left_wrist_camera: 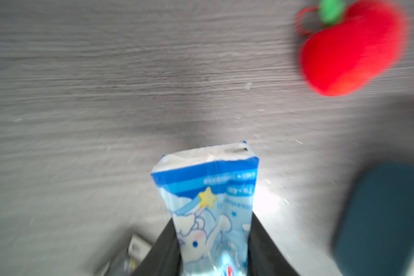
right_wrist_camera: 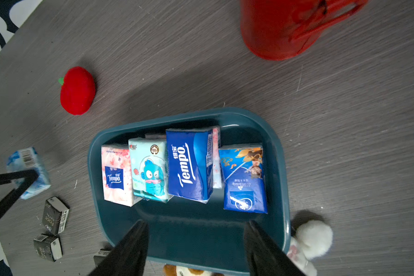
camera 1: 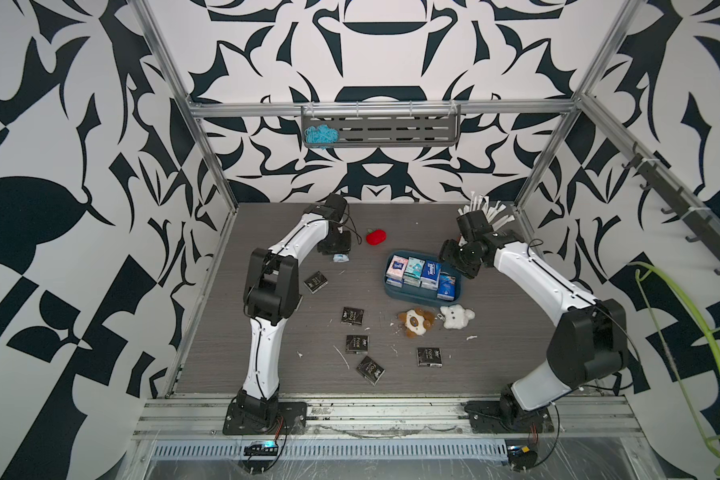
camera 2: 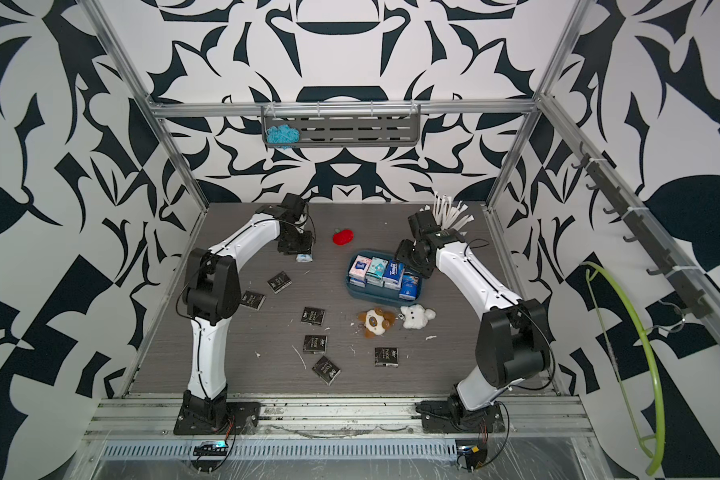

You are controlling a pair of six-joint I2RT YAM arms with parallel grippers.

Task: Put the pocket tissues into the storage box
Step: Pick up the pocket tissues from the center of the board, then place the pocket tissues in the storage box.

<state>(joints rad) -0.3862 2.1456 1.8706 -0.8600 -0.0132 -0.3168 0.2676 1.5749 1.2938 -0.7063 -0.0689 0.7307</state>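
Note:
My left gripper (left_wrist_camera: 213, 218) is shut on a light blue pocket tissue pack (left_wrist_camera: 207, 191) with a cartoon print. The held pack (camera 1: 341, 257) is low at the back of the table, left of the storage box (camera 1: 416, 296). The dark teal storage box (right_wrist_camera: 280, 167) holds several packs in a row: pink (right_wrist_camera: 115, 174), teal (right_wrist_camera: 148, 169), dark blue (right_wrist_camera: 189, 165) and blue (right_wrist_camera: 245, 176). My right gripper (right_wrist_camera: 196, 223) hangs open over the box's bare part, holding nothing. Several black packs (camera 1: 352, 316) lie loose across the table's front and left (camera 2: 252, 300).
A red plush apple (camera 1: 376, 236) lies between the held pack and the box. A brown-and-white plush (camera 1: 415, 322) and a white plush (camera 1: 456, 316) sit against the box's front. A red cup (right_wrist_camera: 280, 28) of white sticks stands behind the right arm.

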